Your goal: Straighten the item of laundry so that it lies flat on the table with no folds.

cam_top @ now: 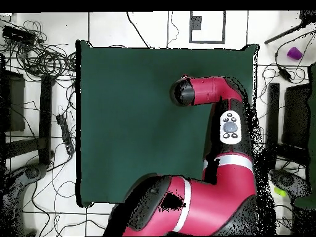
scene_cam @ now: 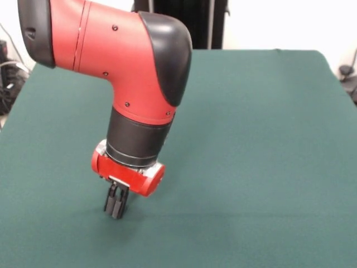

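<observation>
Checked both views for the item of laundry: not visible on the table point(scene_cam: 268, 139) in either one, so no long axis or pointing direction could be recorded. Possibly hidden beneath the arm point(scene_cam: 134, 61); could not tell.

Front view:
- Saw only plain dark green cloth across the table, smooth, with no towel-coloured patch on it.
- Noted the arm coming in from the table's far left corner, bent sharply at a black-capped elbow and then dropping almost straight down over the table's near-left part.
- Noted the red wrist block point(scene_cam: 128, 170) tilted slightly, lower on its right end.
- Found the gripper point(scene_cam: 116, 207) pointing down at the table, with its fingers pressed together side by side and nothing between them.
- Could not tell whether the tips touched the cloth or hung just above it.

Overhead view:
- Traced the arm point(cam_top: 228, 129) rising from the base at the table's bottom edge point(cam_top: 123, 123), running along the table's right side, then turning inward over the upper-right part.
- Saw the black end of the wrist from above; gripper hidden underneath it.
- Logged loose cables point(cam_top: 43, 55) on the floor off the table's left side.
</observation>
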Motion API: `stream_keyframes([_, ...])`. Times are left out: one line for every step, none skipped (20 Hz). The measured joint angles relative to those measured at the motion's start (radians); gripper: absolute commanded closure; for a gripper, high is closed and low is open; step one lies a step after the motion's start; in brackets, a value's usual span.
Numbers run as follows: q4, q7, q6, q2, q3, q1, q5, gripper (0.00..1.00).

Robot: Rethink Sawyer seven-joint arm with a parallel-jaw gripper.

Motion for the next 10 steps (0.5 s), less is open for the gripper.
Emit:
stream_keyframes([-0.002,0.0,0.0,0.001,-0.007,0.004,0.0,1.0])
stream_keyframes([-0.006,0.0,0.0,0.004,-0.019,0.012,-0.002,1.0])
stream_keyframes([-0.013,0.0,0.0,0.008,-0.035,0.024,-0.008,1.0])
stream_keyframes([-0.021,0.0,0.0,0.013,-0.053,0.039,-0.018,1.0])
stream_keyframes([-0.031,0.0,0.001,0.019,-0.07,0.054,-0.029,1.0])
stream_keyframes([-0.045,0.0,0.002,0.026,-0.084,0.068,-0.038,1.0])
stream_keyframes([-0.062,0.0,0.008,0.035,-0.094,0.08,-0.043,1.0])
stream_keyframes([-0.083,0.0,0.019,0.045,-0.1,0.089,-0.046,1.0])
stream_keyframes([-0.108,0.0,0.037,0.056,-0.102,0.096,-0.046,1.0])
stream_keyframes([-0.136,0.0,0.06,0.067,-0.101,0.1,-0.045,1.0])
